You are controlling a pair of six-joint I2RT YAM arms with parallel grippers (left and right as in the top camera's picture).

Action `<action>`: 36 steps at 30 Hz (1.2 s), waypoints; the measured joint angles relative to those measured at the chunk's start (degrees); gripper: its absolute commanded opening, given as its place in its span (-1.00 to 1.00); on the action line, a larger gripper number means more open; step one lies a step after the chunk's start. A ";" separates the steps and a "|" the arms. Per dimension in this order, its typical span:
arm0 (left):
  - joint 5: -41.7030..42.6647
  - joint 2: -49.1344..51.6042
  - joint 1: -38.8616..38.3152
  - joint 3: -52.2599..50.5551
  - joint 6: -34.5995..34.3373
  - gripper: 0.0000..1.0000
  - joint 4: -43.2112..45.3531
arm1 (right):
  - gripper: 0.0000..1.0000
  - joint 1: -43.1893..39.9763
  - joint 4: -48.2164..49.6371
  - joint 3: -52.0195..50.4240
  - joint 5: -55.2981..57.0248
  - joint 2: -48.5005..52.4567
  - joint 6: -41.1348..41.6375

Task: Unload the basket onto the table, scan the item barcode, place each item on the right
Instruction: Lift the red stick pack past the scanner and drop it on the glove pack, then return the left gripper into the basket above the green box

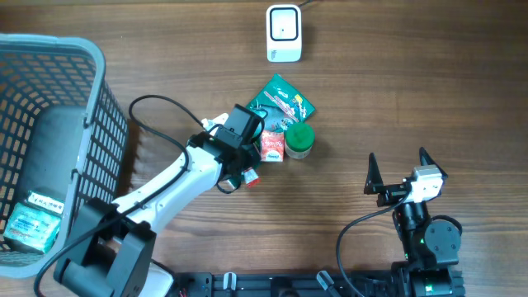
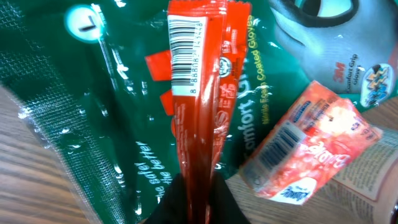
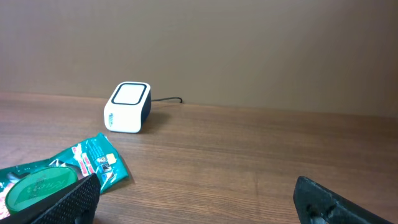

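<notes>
Your left claw (image 2: 193,200) is clamped on the red packet (image 2: 202,99), whose barcode (image 2: 186,53) faces the wrist camera, over the green glove pack (image 2: 87,124) at mid-desk (image 1: 429,82). Your right claw (image 1: 398,165) stands wide apart, well away from the scanner (image 1: 283,33).

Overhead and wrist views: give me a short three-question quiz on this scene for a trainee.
1. True or false: the right end effector is open and empty.
2. The red packet held in the left end effector shows the wrist camera: A a barcode, B a blank side, C a torn hole.
3. What lies in the basket?
Key: 1 true. 2 A. 3 a green packet.
</notes>
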 measured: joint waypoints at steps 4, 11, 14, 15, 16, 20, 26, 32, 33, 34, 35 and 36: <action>-0.85 -3.37 1.99 3.54 2.25 1.00 -4.24 | 1.00 0.00 0.00 0.00 0.00 0.00 0.00; -2.95 -13.92 4.87 18.97 11.43 1.00 -8.76 | 1.00 0.00 0.00 0.00 0.00 0.00 0.00; -7.19 -18.18 7.43 24.20 13.31 1.00 -11.34 | 1.00 0.00 0.00 0.00 0.00 0.00 0.00; -8.79 -19.41 8.72 25.20 13.55 1.00 -11.56 | 1.00 0.00 0.00 0.00 0.00 0.00 0.00; -10.71 -20.76 10.25 25.92 13.79 1.00 -11.63 | 1.00 0.00 0.00 0.00 0.00 0.00 0.00; -17.35 -25.20 18.64 26.34 14.38 1.00 -15.15 | 1.00 0.00 0.00 0.00 0.00 0.00 0.00; -19.52 -26.32 37.70 26.38 10.69 1.00 -18.93 | 1.00 0.00 0.00 0.00 0.00 0.00 0.02; -9.07 -25.70 60.06 26.38 8.26 1.00 -24.41 | 1.00 0.00 0.00 0.00 0.00 0.00 0.00; -8.09 -25.16 62.75 26.38 8.11 1.00 -25.86 | 1.00 0.00 0.00 0.00 0.00 0.00 0.00; -7.21 -24.55 65.29 26.27 8.04 1.00 -26.80 | 1.00 0.00 0.00 0.00 0.00 0.00 0.00; -6.36 -23.85 67.63 25.81 8.07 1.00 -26.77 | 1.00 0.00 0.00 0.00 0.00 0.00 0.00; -5.95 -22.97 69.55 25.00 8.04 1.00 -26.64 | 1.00 0.00 0.00 0.00 0.00 0.00 0.00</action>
